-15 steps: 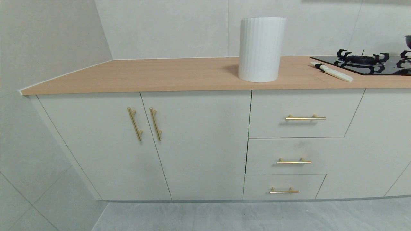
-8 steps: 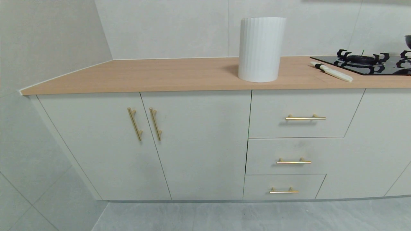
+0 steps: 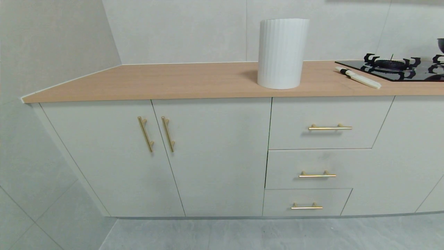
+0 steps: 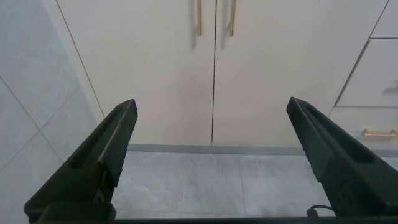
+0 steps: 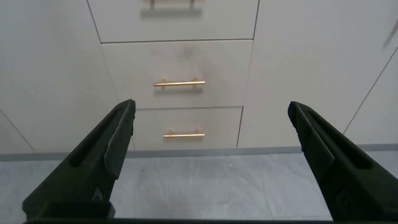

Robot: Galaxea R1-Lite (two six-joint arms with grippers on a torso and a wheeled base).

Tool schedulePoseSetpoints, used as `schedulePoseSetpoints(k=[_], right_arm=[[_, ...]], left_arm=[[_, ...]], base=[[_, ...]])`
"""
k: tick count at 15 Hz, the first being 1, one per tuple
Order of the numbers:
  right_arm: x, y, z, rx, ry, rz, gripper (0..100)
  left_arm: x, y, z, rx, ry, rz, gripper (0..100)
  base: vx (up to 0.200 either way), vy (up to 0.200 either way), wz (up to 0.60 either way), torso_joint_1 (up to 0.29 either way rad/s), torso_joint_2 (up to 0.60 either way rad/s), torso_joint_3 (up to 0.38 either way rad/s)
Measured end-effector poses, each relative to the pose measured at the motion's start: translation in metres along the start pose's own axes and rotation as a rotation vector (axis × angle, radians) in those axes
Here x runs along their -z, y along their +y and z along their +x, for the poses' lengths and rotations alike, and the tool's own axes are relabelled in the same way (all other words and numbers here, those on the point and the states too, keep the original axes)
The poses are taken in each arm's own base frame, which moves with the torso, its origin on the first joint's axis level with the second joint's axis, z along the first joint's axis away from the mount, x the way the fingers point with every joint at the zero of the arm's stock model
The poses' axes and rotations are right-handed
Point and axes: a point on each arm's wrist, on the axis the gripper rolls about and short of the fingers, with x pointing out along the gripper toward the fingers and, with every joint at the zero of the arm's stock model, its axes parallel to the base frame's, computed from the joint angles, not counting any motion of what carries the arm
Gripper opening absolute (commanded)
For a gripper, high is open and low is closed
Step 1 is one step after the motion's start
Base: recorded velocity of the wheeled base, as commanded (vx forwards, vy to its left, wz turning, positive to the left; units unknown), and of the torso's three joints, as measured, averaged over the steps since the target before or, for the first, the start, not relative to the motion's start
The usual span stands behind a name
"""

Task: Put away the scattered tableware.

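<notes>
Wood-grain laminate forms the countertop (image 3: 180,81), matte and warm-toned, and one tall white ribbed cylinder (image 3: 282,53) stands upright on it. Off to the cylinder's right I see the single piece of tableware. It is a long cream utensil (image 3: 357,77) with a black band near one end (knife or wrapped chopsticks, I cannot tell). It lies flat on the wood just beside the glossy black hob (image 3: 399,77), which carries black pan supports with curled prongs.

Below the counter the cabinet fronts are pale, smooth and flat: two doors (image 3: 208,156) and three drawers (image 3: 326,114). Each has a slim brass bar handle (image 3: 330,127), five in all, two of them vertical on the doors and three horizontal on the drawers. The floor (image 3: 277,234) is large grey tile.

My left gripper (image 4: 210,106) hangs low in front of the two doors. Its two dark wedge-shaped fingers (image 4: 106,149) are spread wide, with grey tile showing between them. My right gripper (image 5: 210,107) sits just as low, facing the two lower drawers, its prongs likewise wide apart. Both are well apart from the utensil up on the counter
</notes>
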Motion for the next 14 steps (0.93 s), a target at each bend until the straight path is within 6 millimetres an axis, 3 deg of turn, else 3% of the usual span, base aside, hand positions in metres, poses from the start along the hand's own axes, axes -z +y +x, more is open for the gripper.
schedulePoseSetpoints(k=[14], right_arm=[[0.0, 0.0, 0.0, 0.0, 0.001, 0.0, 100]], left_arm=[[0.0, 0.0, 0.0, 0.0, 0.0, -0.001, 100]], base=[[0.2, 0.0, 0.0, 0.002, 0.0, 0.002]])
